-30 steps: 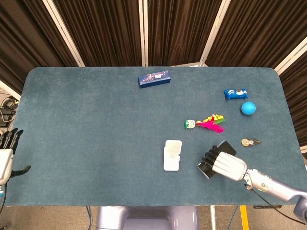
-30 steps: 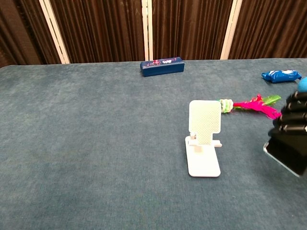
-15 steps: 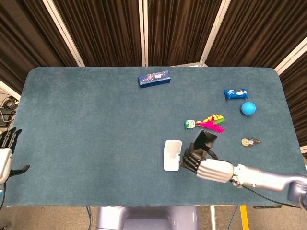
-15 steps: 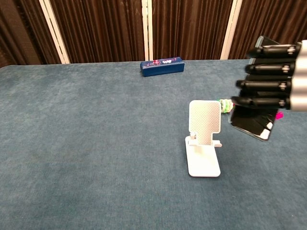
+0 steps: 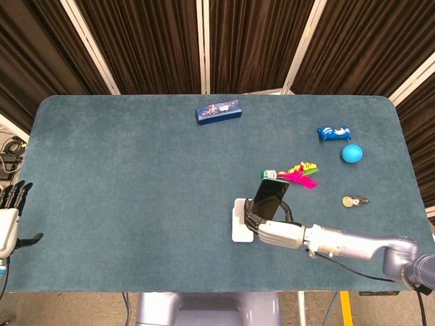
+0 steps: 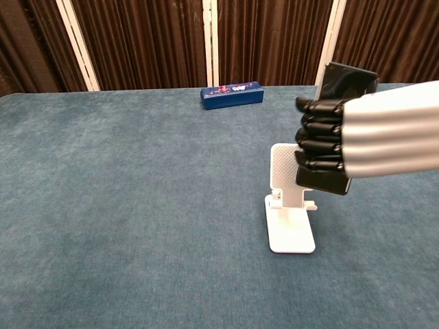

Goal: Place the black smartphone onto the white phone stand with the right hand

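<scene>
Head view only: left hand (image 5: 8,217) at table edge, fingers apart, holding nothing; chest view: perforated backplate of white phone stand (image 6: 291,199); right hand (image 6: 363,137) clamped round glossy black smartphone (image 6: 336,130), upright, just above stand.

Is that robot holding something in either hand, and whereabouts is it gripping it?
Yes: the right hand grips the black smartphone around its middle and lower part, fingers wrapped across it. The left hand holds nothing.
</scene>
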`<state>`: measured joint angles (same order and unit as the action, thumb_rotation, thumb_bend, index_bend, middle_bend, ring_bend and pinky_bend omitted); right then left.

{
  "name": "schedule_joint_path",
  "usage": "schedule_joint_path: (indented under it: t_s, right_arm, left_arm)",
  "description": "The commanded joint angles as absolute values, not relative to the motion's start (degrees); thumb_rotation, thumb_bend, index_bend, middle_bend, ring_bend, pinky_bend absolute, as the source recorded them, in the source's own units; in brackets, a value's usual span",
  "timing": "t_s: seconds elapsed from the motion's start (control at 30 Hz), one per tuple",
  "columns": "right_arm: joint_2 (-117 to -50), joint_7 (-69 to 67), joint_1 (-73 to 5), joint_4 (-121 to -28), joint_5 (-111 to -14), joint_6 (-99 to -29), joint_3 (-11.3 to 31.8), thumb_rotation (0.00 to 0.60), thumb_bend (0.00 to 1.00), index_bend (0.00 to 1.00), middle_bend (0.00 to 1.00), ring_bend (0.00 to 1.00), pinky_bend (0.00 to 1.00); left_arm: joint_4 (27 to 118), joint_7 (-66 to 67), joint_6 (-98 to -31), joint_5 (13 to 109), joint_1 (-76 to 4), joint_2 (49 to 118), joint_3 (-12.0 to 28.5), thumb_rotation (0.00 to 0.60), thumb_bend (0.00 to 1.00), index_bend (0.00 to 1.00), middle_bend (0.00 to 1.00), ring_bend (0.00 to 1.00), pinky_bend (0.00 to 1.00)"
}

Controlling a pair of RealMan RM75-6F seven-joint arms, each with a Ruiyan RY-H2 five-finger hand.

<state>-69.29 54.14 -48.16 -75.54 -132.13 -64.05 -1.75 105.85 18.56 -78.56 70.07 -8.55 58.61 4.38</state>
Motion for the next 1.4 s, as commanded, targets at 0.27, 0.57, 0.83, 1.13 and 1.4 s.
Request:
schedule_joint_path:
  t_s: [0.27, 0.57, 0.83, 1.13, 1.4]
  right_arm:
    - [-69.6, 60.6, -49.7, -83.1, -128.4, -53.6, 1.0, 0.6, 0.45, 0.54, 0.56, 0.39, 0.31]
    - [-70.4, 61.7, -50.7, -83.3, -126.1, -49.2, 2.4, 0.6, 0.45, 0.54, 0.56, 0.39, 0.31]
    - [-71.4, 60.5, -51.7, -82.6, -126.8, -48.1, 1.0, 0.6, 0.45, 0.54, 0.56, 0.39, 0.31]
    - [-72.4, 59.6, -52.1, -81.0, -127.4, -49.0, 0.3, 0.6, 0.45, 0.55, 0.56, 0.38, 0.31]
    - [-73.1, 59.8, -52.3, -81.0, -127.5, -48.7, 0.0, 0.6, 0.45, 0.54, 0.52, 0.35, 0.29]
  left_arm:
    - [105.4, 18.0, -77.8, 68.8, -9.0, 58.5, 4.7, 0.6, 0.0, 0.0, 0.0, 0.0, 0.0]
    - [105.1, 17.3, -77.0, 67.7, -9.4, 58.2, 4.9, 0.6, 0.0, 0.0, 0.0, 0.0, 0.0]
    - [104.6, 17.1, -76.4, 66.6, -9.7, 58.3, 5.1, 0.6, 0.0, 0.0, 0.0, 0.0, 0.0]
    - [104.1, 17.0, -76.1, 66.1, -10.0, 58.4, 5.2, 0.6, 0.0, 0.0, 0.0, 0.0, 0.0]
    - [104.3, 17.1, -76.3, 66.2, -10.0, 58.4, 5.0, 0.6, 0.0, 0.0, 0.0, 0.0, 0.0]
